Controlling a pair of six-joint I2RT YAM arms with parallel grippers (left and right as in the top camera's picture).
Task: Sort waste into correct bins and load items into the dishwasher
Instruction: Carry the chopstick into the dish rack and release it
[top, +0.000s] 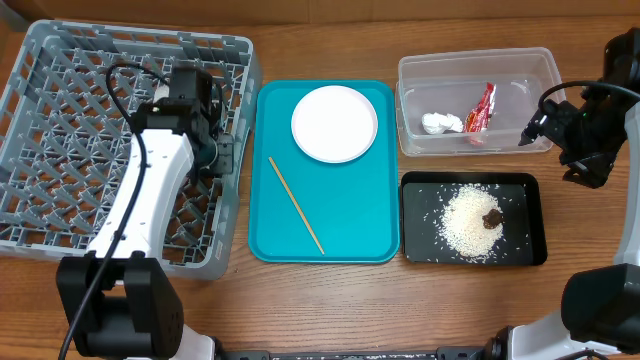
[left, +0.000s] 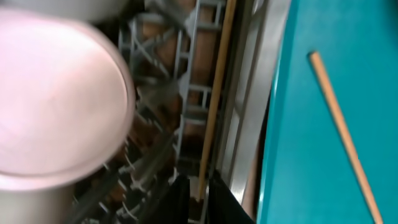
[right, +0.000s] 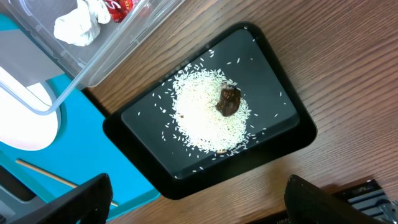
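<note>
Over the rack (top: 60, 120), my left gripper (left: 199, 196) pinches a chopstick (left: 214, 106) beside a pink bowl (left: 56, 93).
My right gripper (right: 198, 186) hangs spread wide and empty above the black tray (right: 267, 62) of rice (right: 199, 118) and a brown lump (right: 229, 101). The clear tub (top: 540, 65) holds the tissue (top: 440, 123) and red wrapper (top: 483, 110). On the teal tray (top: 350, 220) lie the plate (top: 334, 122) and a second chopstick (top: 295, 205).
</note>
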